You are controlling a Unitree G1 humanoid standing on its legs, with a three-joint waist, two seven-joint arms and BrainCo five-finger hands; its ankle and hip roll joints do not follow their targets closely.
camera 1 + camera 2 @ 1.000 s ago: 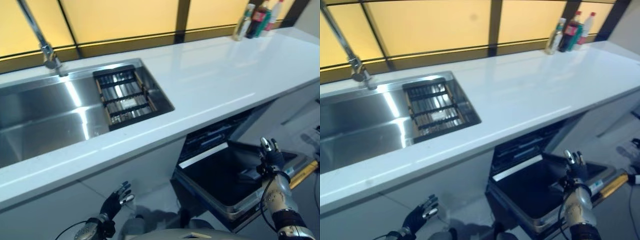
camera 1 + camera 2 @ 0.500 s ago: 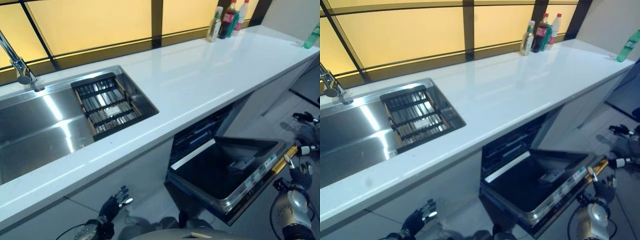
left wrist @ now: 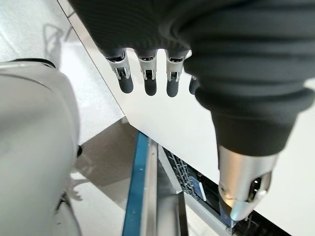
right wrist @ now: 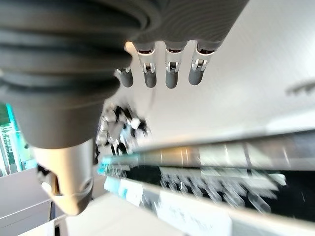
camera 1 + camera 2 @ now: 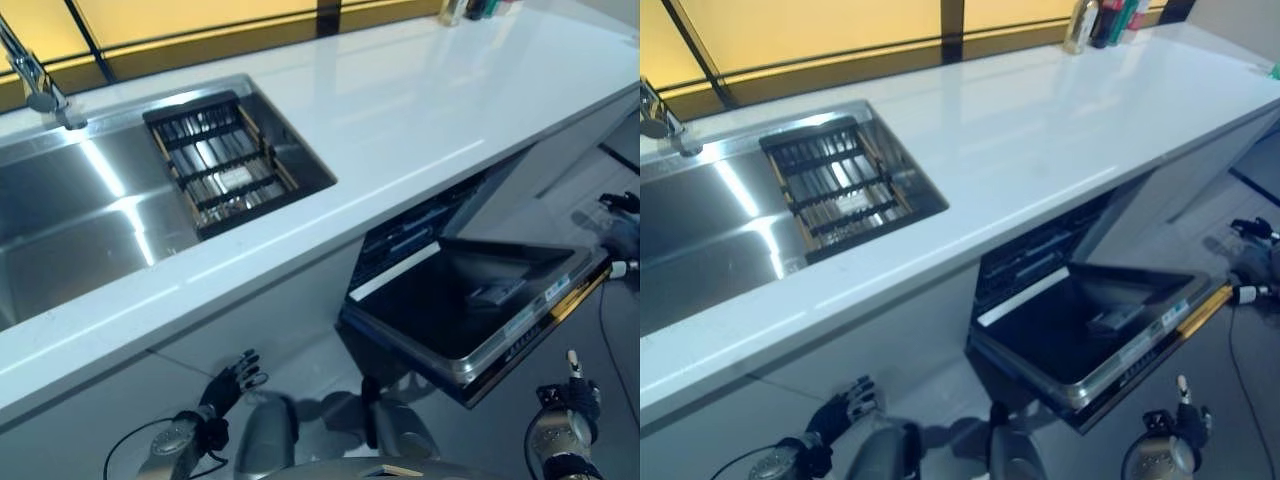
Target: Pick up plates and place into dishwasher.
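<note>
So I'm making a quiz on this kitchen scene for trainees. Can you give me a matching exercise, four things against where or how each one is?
Things:
1. dishwasher door
2. dish rack
3. bottles
4. left hand

Places or states:
A. at the far end of the counter, by the window
B. sitting in the sink
C. hanging part open under the counter
D. in front of the cabinet, fingers relaxed, holding nothing

Pairs: 1-C, 2-B, 3-A, 4-D
</note>
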